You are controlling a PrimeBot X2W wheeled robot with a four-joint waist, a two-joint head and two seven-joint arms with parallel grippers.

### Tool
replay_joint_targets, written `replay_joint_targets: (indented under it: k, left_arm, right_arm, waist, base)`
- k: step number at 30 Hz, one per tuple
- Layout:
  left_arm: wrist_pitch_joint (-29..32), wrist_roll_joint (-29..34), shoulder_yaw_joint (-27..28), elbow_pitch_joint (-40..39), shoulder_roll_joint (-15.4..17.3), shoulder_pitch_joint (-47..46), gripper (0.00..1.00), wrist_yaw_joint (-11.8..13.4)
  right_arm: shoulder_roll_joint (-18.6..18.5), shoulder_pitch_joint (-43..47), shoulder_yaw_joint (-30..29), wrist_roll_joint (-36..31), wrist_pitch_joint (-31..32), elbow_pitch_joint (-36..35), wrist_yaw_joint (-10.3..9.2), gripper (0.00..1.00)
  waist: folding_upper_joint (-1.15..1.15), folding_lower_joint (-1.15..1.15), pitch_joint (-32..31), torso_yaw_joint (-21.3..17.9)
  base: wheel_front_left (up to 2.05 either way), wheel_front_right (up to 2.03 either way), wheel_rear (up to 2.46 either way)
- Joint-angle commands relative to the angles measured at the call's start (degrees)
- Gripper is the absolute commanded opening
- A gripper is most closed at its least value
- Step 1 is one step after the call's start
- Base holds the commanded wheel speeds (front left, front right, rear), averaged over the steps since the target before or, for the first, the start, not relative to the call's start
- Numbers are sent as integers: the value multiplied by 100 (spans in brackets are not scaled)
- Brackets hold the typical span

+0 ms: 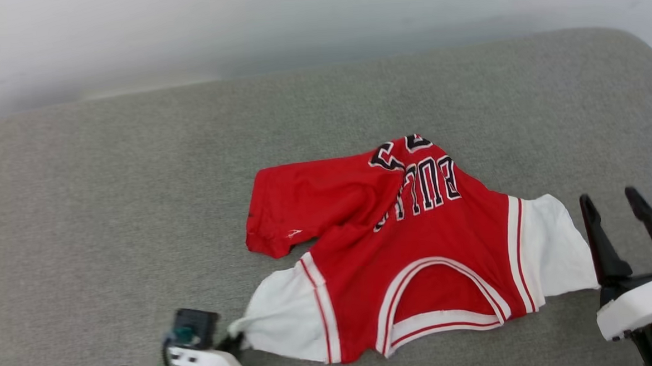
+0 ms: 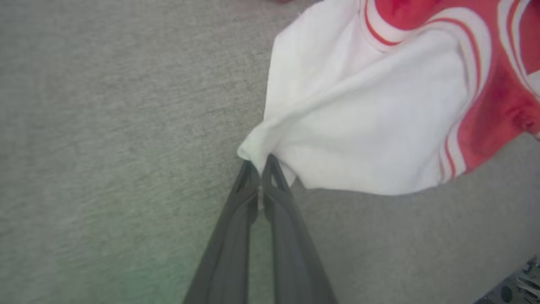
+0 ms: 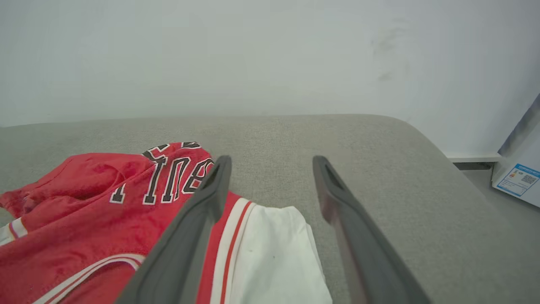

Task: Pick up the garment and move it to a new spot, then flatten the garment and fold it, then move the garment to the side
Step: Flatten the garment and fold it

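Working on the shirt (image 1: 418,239), lying rumpled toward the near edge of the grey padded surface (image 1: 136,187). Pinching the tip of the left-side sleeve (image 2: 358,122) with the left hand (image 2: 258,165), clenched tight on the white cloth; likely taking a corner hold for lifting and carrying to a new spot. Holding the right hand (image 1: 607,194) spread wide and empty just beside the right-side sleeve (image 1: 552,249), probably lining up a matching hold. Pointing collar toward the robot, lettering upside down, hem away and bunched over leftward. Running long axis sleeve to sleeve, left to right.
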Motion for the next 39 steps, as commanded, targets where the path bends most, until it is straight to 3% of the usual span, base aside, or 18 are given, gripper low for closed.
replay_joint_targets:
  k: [1, 4, 9, 19, 25, 31, 39]
  left_arm:
    - [-131, -9, 161, -70, 81, 83, 0, 91]
    - [-404, -61, 427, -390, 168, 102, 0, 202]
    - [-760, -351, 794, -1019, 248, 207, 0, 165]
    - [-673, -754, 1135, -2108, 405, 503, 0, 160]
    - [-529, -794, 1094, -2504, 485, 515, 0, 137]
    - [-481, -941, 975, -2642, 418, 386, 0, 13]
    - [-482, -1093, 968, -2541, 452, 296, 0, -96]
  right_arm:
    - [-51, 136, -29, 32, 190, -19, -3, 100]
    - [-250, 322, 145, 130, 788, -146, -3, 100]
    - [-581, 651, 51, 290, 2214, -320, -4, 100]
    - [-565, 406, -483, -2, 4352, -439, -4, 100]
    - [-714, -15, -521, -254, 4881, 82, -5, 100]
    - [-854, -261, -255, -296, 4968, 597, -4, 100]
    - [-563, -194, 164, -76, 5019, 1248, 15, 98]
  waist:
    - [0, 0, -140, 113]
    - [0, 0, -186, 166]
    - [0, 0, -174, 266]
    - [0, 0, 66, 426]
    - [0, 0, 343, 626]
    - [0, 0, 631, 833]
    - [0, 0, 819, 982]
  base:
    - [0, 0, 0]
    - [0, 0, 0]
    - [0, 0, 0]
    - [0, 0, 0]
    - [0, 0, 0]
    - [0, 0, 0]
    - [0, 0, 0]
